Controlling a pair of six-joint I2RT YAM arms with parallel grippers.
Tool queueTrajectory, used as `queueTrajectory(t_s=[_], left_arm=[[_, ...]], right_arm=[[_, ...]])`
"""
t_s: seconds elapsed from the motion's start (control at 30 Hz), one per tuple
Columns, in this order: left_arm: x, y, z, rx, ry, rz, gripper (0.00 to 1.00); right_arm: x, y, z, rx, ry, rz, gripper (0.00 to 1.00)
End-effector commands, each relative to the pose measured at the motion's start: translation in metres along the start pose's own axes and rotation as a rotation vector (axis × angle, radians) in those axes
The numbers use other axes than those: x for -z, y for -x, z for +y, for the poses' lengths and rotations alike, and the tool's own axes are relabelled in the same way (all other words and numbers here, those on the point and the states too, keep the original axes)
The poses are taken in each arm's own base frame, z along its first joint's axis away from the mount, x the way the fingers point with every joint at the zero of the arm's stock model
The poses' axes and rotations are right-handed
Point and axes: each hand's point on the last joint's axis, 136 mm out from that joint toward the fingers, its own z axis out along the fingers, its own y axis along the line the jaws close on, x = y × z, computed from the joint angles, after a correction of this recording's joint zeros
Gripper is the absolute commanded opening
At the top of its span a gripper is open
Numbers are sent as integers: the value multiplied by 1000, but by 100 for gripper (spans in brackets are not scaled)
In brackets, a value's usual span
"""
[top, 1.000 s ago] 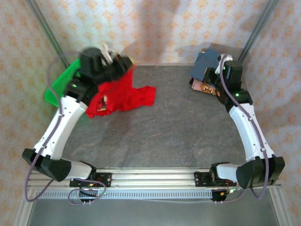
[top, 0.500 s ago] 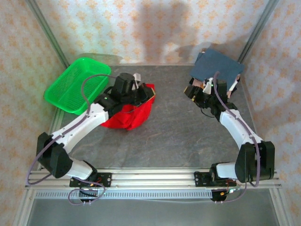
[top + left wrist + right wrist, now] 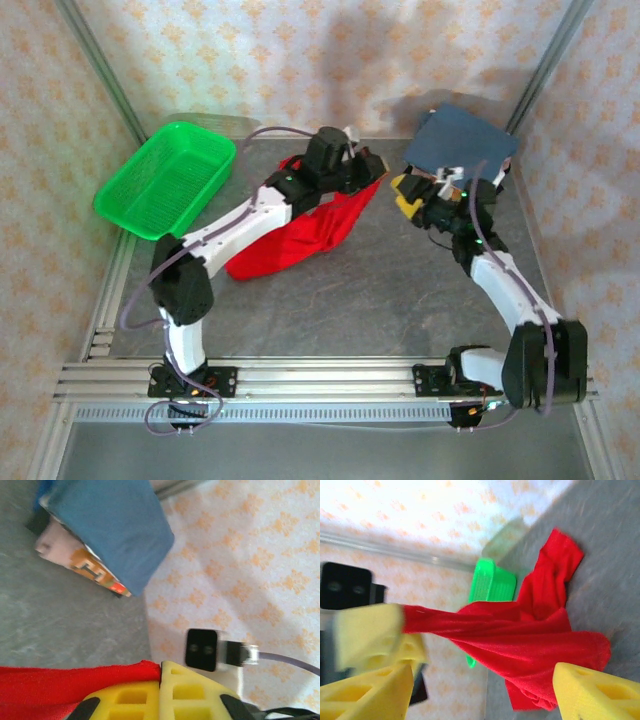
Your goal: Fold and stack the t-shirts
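Across the back middle of the bench the red t-shirt hangs as a wide, loose drape. Its low end is bunched on the surface and its high end is lifted toward the right arm, so the step in hand looks like a handover before spreading. To do it well, I would hold that raised edge taut and steady. The right end effector, its yellow fingers spread wide just beside the cloth, should close on the hem a little apart from the other grip and clear of the bunched middle, so the two arms can draw the shirt flat. The left end effector is pressed together, pinching the shirt's edge. The cloth is bright red and soft, creased in long folds, with its print hidden. The folded stack, slate-blue on top, sits at the back right corner.
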Motion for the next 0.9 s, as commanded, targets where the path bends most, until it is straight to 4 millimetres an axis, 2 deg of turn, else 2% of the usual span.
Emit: queueTrajectory(t_s=[0.0, 0.03, 0.07, 0.1, 0.2, 0.3, 0.33, 0.37, 0.43, 0.53, 0.57, 0.63, 0.87], left_arm=[[-24, -31, -11, 35, -59, 128, 44], [-27, -36, -6, 52, -63, 157, 53], [-23, -38, 2, 56, -47, 160, 58], [-14, -30, 11, 56, -23, 134, 63], [39, 10, 41, 86, 57, 13, 72], [102, 41, 70, 92, 178, -74, 79], [124, 45, 84, 84, 251, -92, 87], [143, 48, 97, 87, 314, -108, 89], [180, 48, 140, 158, 453, -121, 89], [217, 42, 205, 317, 576, -157, 86], [225, 40, 221, 352, 594, -175, 85], [238, 36, 253, 431, 635, -198, 82], [261, 38, 327, 547, 715, -254, 70]], right_arm=[[34, 21, 30, 143, -21, -64, 75], [39, 21, 29, 153, -41, -59, 75], [41, 20, 30, 157, -50, -58, 75], [43, 20, 31, 151, -45, -66, 75], [51, 21, 41, 127, 18, -139, 75], [48, 11, 22, 77, -43, -97, 78], [44, 3, 14, 62, -69, -49, 78], [40, -4, 9, 51, -89, -10, 78], [30, -18, 2, 55, -128, 61, 78], [18, -32, -6, 55, -160, 125, 79], [15, -33, -7, 52, -161, 132, 79], [11, -33, -8, 52, -161, 137, 80], [7, -38, -15, 58, -185, 175, 82]])
